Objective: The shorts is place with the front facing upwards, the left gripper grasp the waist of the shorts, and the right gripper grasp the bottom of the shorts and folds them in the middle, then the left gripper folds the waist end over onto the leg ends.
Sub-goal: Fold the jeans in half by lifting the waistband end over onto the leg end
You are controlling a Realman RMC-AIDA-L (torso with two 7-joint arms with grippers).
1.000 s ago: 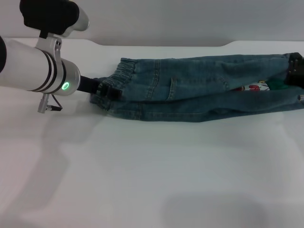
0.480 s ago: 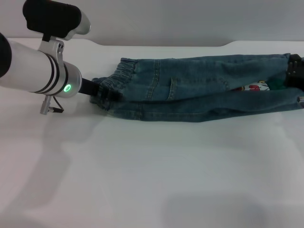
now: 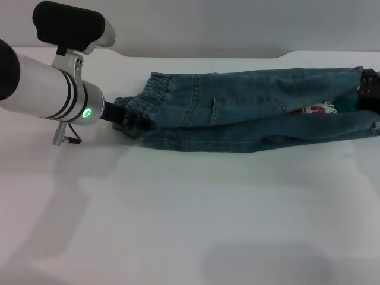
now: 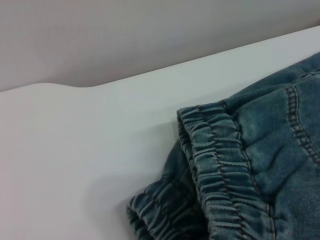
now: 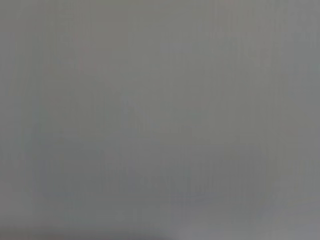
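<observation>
The near half of the white bench [image 3: 190, 225] lies bare. Beyond it the shorts [image 3: 249, 113] stretch lengthwise along the far edge, folded in the middle into a long band. At the left end the left gripper [image 3: 132, 117] has its jaws clenched on the waist [image 3: 148, 98] — the gathered elastic bunches around the black tips. At the far right edge the right gripper [image 3: 369, 89] sits at the leg ends [image 3: 350, 113], seemingly grasping the hem, though I cannot tell for sure — printed lining [image 3: 320, 108] peeks out beside it.
</observation>
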